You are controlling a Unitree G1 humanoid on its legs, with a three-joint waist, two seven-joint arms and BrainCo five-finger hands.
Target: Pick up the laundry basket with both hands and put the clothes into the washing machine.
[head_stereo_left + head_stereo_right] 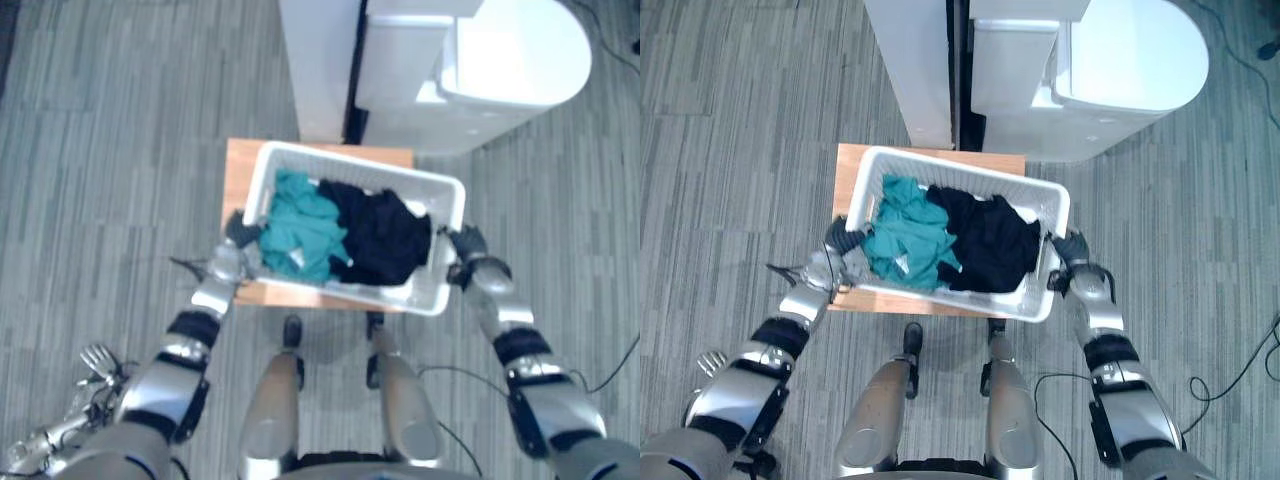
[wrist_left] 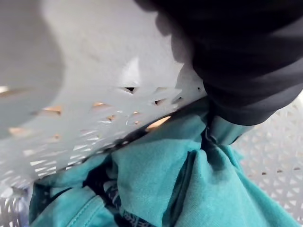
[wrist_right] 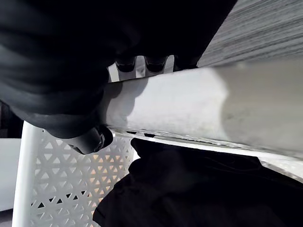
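A white perforated laundry basket (image 1: pixel 350 157) sits skewed over a small wooden table (image 1: pixel 240 165), its right end past the table's edge. Inside it lie teal clothes (image 1: pixel 300 228) on the left and dark clothes (image 1: pixel 385 238) on the right. My left hand (image 1: pixel 232 256) is at the basket's left end; its thumb (image 2: pixel 228 131) reaches inside against the teal cloth (image 2: pixel 189 189). My right hand (image 1: pixel 467 256) is at the right end, with fingers (image 3: pixel 142 64) curled over the rim (image 3: pixel 199 109) and the thumb (image 3: pixel 92 138) against the inner wall. The white washing machine (image 1: pixel 480 70) stands just beyond the table.
A tall white cabinet (image 1: pixel 315 60) stands to the left of the washing machine, with a dark gap between them. Grey striped floor (image 1: pixel 100 150) surrounds the table. A small silver object (image 1: pixel 97 360) lies on the floor at the lower left.
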